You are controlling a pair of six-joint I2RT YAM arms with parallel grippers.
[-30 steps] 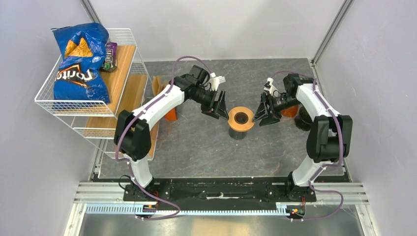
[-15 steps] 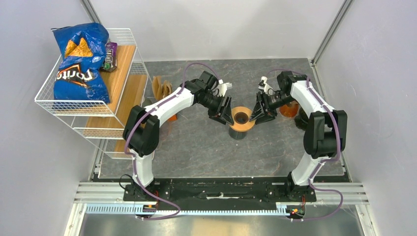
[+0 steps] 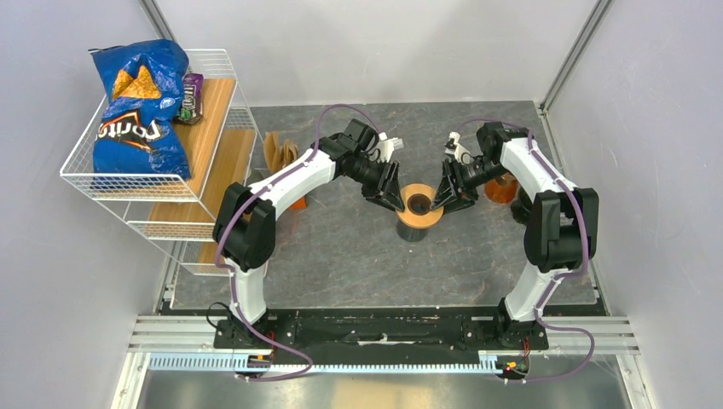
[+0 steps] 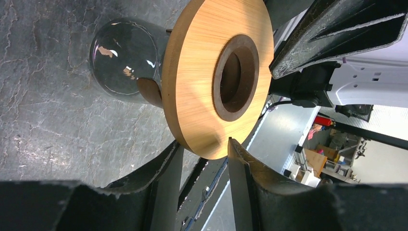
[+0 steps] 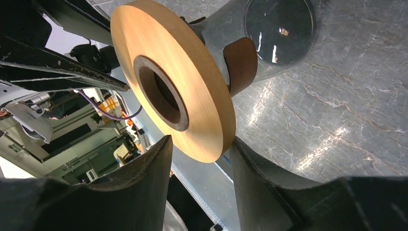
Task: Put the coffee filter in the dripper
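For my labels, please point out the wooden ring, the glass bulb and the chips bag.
wooden ring (image 4: 190,89), left wrist view, flat face
glass bulb (image 4: 120,57), left wrist view, rounded side
chips bag (image 3: 141,141), top external view, blue front

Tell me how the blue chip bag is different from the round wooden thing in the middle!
The chip bag is blue and crumpled; the dripper has a flat, round wooden collar with a hole. The bag lies in the wire rack on the left; the dripper stands on the table, between the left gripper and right gripper.
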